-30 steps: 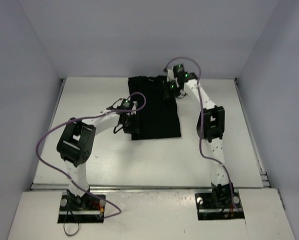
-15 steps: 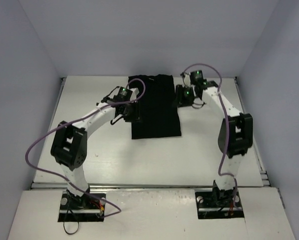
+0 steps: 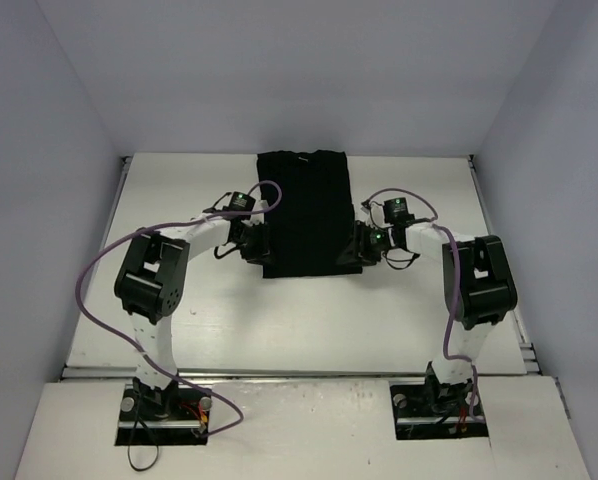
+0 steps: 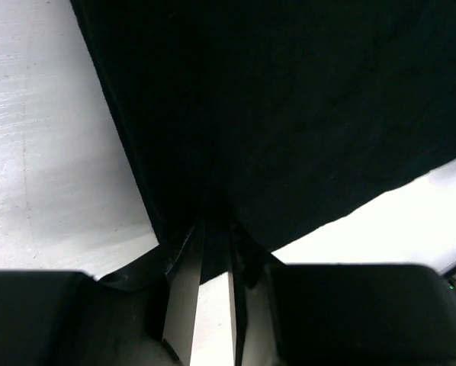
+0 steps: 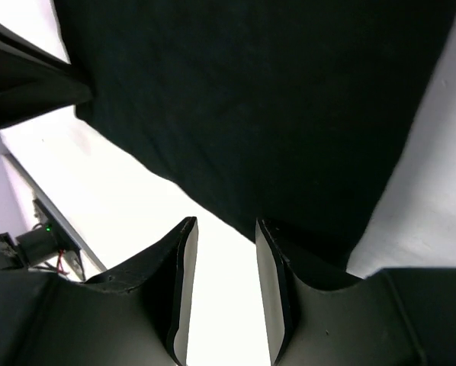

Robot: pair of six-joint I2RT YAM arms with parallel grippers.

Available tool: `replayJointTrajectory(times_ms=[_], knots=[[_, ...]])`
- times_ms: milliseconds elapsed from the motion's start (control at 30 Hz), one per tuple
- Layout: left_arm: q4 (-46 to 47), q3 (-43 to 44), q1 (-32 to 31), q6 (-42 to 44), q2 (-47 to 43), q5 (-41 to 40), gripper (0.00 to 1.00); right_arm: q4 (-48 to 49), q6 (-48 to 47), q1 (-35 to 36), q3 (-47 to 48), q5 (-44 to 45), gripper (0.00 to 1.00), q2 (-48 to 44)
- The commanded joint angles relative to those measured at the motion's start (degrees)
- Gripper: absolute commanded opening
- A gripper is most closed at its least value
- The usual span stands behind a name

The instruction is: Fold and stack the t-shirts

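Note:
The black t-shirt [image 3: 309,210] lies folded in a long flat strip down the middle of the white table; no chest logo shows. My left gripper [image 3: 259,245] is at its near left corner. In the left wrist view the jaws stand narrowly apart with the cloth corner [image 4: 289,114] between the tips of the left gripper [image 4: 216,229]. My right gripper [image 3: 355,248] is at the near right corner. In the right wrist view it [image 5: 224,225] is open, its tips at the t-shirt's hem [image 5: 274,99], with bare table between the fingers.
The white table [image 3: 179,300] is walled on the left, back and right. A purple cable [image 3: 109,260] loops off the left arm. The left arm's wrist [image 5: 30,76] shows across the shirt in the right wrist view.
My right gripper has moved from the far part of the shirt toward me, to its near right corner. The shirt now lies smooth and straight.

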Motion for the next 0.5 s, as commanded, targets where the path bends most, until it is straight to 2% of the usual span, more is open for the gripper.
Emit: replayJointTrajectory(times_ms=[0,33,233,367,467], knots=[[0.38,-2.61,0.97,-0.47,1.61,-0.33,0.15,19.72,5.02,-3.30,-8.65,-5.50,0.34,0.92],[0.28,-4.06,1.32,-0.56,1.88,-0.50,0.14,21.71,6.07,-4.10,-12.26,-5.50,0.34,1.52],[0.62,-10.64,2.87,-2.19,1.53,-2.09,0.10,25.12,7.84,-6.85,-18.87,-1.53,0.34,5.04],[0.72,-15.33,2.91,-3.48,-1.16,-2.34,0.09,25.24,9.97,-6.94,-22.76,1.12,0.34,1.72],[-0.02,-18.89,2.91,-3.42,-5.01,-2.70,0.09,23.72,11.68,-6.80,-26.54,2.71,0.34,-4.36]])
